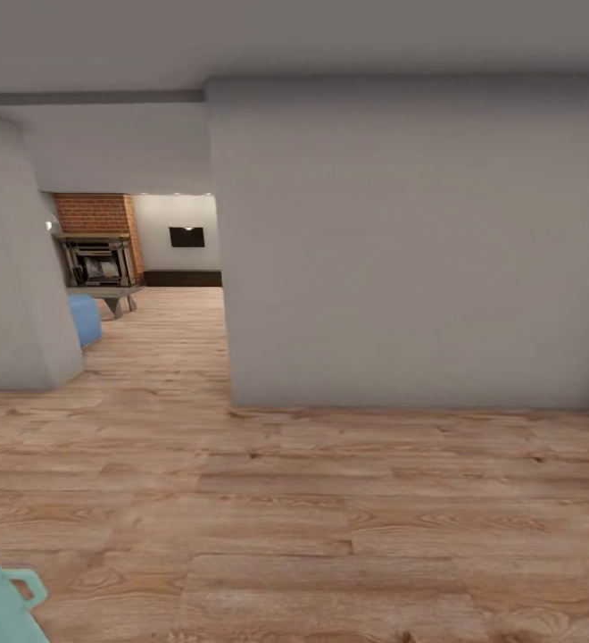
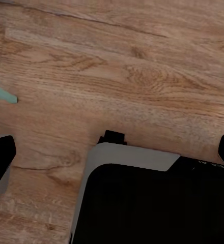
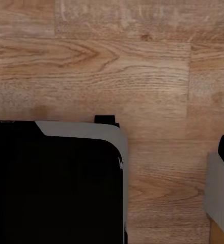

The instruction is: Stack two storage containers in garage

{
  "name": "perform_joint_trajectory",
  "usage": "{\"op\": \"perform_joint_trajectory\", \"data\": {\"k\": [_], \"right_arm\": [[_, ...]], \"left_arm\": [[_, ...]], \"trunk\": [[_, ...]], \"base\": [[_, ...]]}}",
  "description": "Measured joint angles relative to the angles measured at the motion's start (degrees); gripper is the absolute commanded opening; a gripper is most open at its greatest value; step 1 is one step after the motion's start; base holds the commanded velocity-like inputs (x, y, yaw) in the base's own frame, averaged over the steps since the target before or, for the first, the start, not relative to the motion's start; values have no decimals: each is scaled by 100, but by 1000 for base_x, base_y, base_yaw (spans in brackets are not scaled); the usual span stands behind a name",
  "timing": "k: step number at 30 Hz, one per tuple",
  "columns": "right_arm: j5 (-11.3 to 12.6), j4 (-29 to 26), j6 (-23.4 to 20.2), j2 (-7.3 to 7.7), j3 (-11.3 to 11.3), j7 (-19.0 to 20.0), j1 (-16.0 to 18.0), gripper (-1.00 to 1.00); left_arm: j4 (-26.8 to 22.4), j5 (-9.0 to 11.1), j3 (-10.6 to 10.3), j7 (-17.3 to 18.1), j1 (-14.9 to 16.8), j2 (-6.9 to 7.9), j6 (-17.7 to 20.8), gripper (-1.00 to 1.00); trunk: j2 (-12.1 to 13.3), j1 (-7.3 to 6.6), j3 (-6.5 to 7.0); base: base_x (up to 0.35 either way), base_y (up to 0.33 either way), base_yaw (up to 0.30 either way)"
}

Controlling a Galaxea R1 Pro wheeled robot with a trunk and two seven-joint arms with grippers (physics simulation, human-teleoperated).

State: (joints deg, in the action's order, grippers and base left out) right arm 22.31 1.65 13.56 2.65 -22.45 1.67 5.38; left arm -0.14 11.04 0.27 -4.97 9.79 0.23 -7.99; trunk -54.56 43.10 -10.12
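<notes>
Under both wrist cameras I see wood plank floor [image 1: 330,518] and my dark base [image 2: 158,203]; I cannot tell how either hand is set. The 2 containers are not yet found; thin-walled and open, I judge them light, best taken by the rim. Ahead, a grey wall [image 1: 410,241], then a brick fireplace [image 1: 98,254].

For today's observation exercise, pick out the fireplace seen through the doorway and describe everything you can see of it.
The fireplace stands at the far end of the room beyond the opening, in the head view's upper left. Red-brown brick rises behind and above it. A dark firebox with a metal-looking frame sits under a pale mantel shelf, and the unit rests on a light grey raised hearth whose angled supports meet the wood plank floor. A blue rounded seat sits in front, nearer the camera, and a grey wall corner cuts off its left edge. Finer detail is too small to tell.
</notes>
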Motion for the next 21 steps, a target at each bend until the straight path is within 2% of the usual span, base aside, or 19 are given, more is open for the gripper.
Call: {"op": "perform_joint_trajectory", "data": {"k": [6,21], "right_arm": [[-3,1,-7,-8,0,0,0,100],[8,1,-12,-9,6,0,0,100]], "left_arm": [[0,0,0,0,0,-1,0,100],[1,0,0,0,0,-4,0,100]], "trunk": [[0,0,0],[0,0,0]], "base": [[323,0,73],[323,0,6]]}}
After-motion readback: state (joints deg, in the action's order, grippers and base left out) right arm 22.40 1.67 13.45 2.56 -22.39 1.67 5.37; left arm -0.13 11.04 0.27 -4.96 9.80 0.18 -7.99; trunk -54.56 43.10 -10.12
